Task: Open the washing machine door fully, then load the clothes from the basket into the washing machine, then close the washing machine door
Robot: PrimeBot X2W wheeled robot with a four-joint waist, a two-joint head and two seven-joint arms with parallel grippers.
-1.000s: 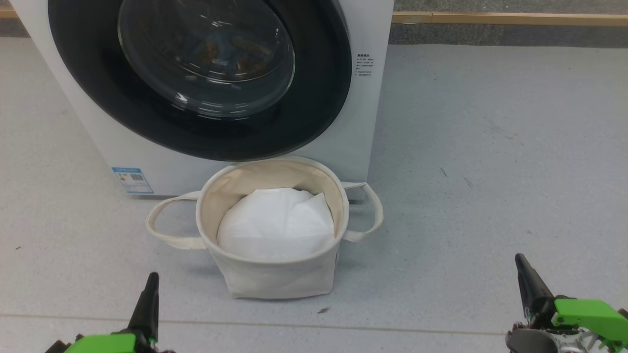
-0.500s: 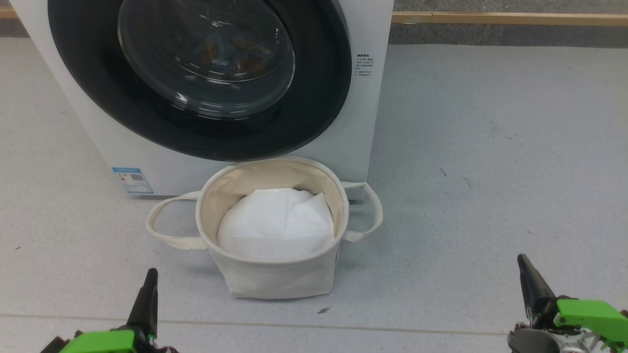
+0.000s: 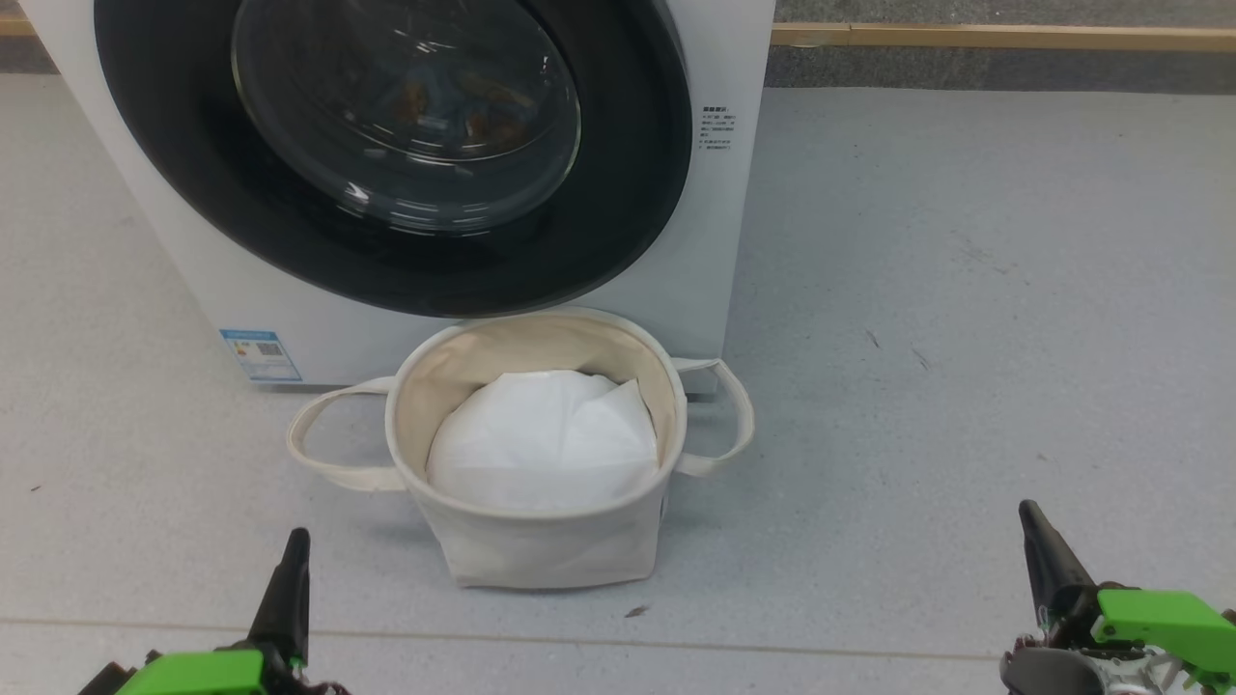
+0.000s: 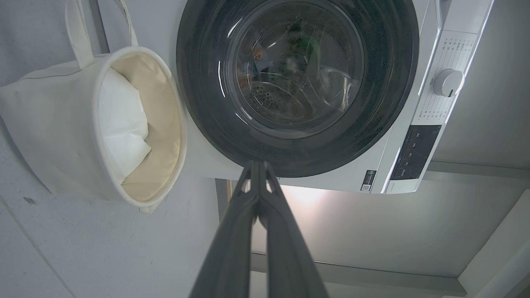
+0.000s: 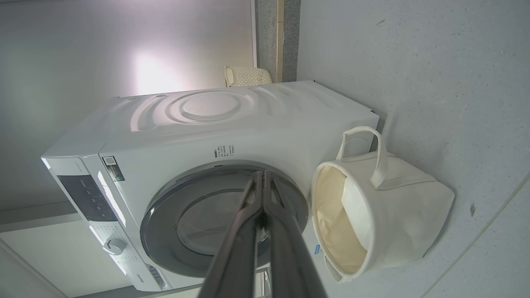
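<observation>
The white washing machine (image 3: 710,251) stands ahead with its black-rimmed washing machine door (image 3: 628,193) closed flat against the front. On the glass I make out reflections as orange-brown patches. The cream basket (image 3: 541,545) sits on the floor just in front of the machine and holds the white clothes (image 3: 541,444). My left gripper (image 3: 298,534) is shut and empty at the lower left, well short of the basket. My right gripper (image 3: 1025,507) is shut and empty at the lower right. In the left wrist view the fingers (image 4: 248,215) point at the door's rim (image 4: 385,95).
Grey floor spreads to the right of the machine, with a wooden skirting strip (image 3: 1004,37) at the back. A small dark speck (image 3: 635,610) lies in front of the basket. The control dial (image 4: 447,82) is on the machine's panel. A woven container (image 5: 247,75) stands behind the machine.
My left gripper has stayed still. The right gripper, basket and door have stayed put.
</observation>
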